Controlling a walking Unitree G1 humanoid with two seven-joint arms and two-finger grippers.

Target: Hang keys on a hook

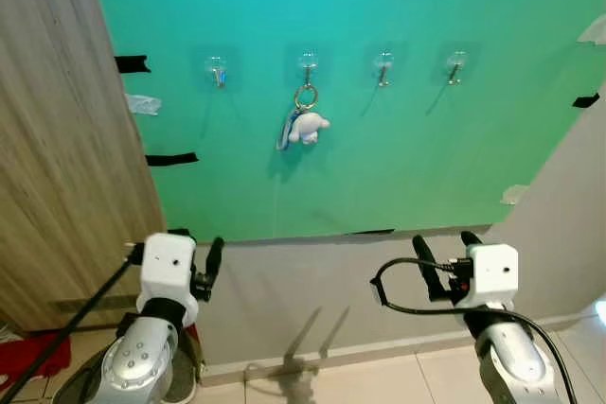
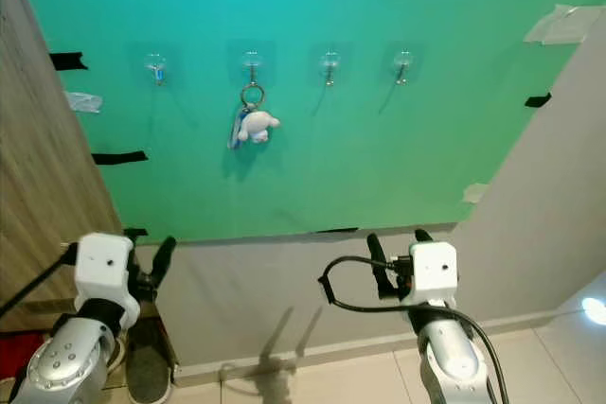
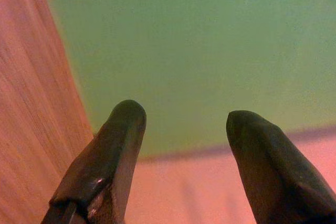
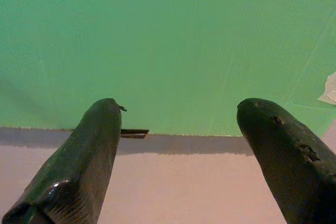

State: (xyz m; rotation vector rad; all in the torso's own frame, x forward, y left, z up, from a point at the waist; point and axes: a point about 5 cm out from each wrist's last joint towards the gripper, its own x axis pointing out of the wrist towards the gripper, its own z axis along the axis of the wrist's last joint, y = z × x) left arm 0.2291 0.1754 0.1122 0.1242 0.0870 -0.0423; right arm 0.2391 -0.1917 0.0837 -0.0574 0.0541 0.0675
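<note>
Four hooks (image 1: 383, 67), one keyring (image 1: 304, 120)

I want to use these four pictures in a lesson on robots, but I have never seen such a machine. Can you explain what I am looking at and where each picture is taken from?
This is a walking humanoid robot. The top two pictures come from the two eyes of a camera on its head, so both show one scene: a green board on a wall with four clear hooks. A keyring with a small white plush charm hangs on the second hook from the left. Low down are its silver arms, ending in the left claw and right claw. The other two pictures look along each claw's black fingers from wrist cameras. Both claws are open and hold nothing.
</note>
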